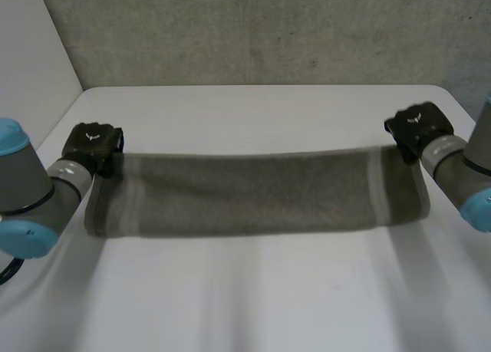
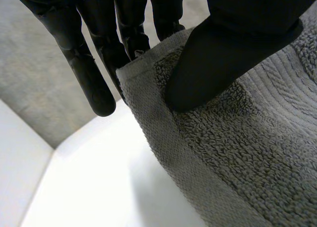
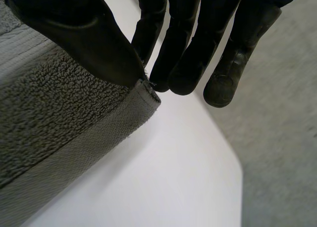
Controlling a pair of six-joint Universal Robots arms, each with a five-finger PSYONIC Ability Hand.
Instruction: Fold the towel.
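A grey-brown towel [image 1: 253, 192] hangs stretched between my two hands above the white table [image 1: 253, 114], its lower edge sagging toward me. My left hand [image 1: 92, 145] pinches the towel's left top corner [image 2: 148, 68]: the thumb [image 2: 228, 44] presses the cloth against the fingers [image 2: 124, 34] behind it. My right hand [image 1: 418, 126] pinches the right top corner [image 3: 146, 96] the same way, thumb [image 3: 84, 39] on the terry side, fingers [image 3: 183, 54] behind. The towel [image 2: 247, 153] shows ribbed bands near each end, and its woven hem [image 3: 74, 153] runs along the end edge.
A grey textured wall [image 1: 253, 30] stands behind the table's far edge. A pale panel [image 1: 31, 68] rises at the left. Bare white tabletop [image 1: 253, 298] lies under and in front of the towel.
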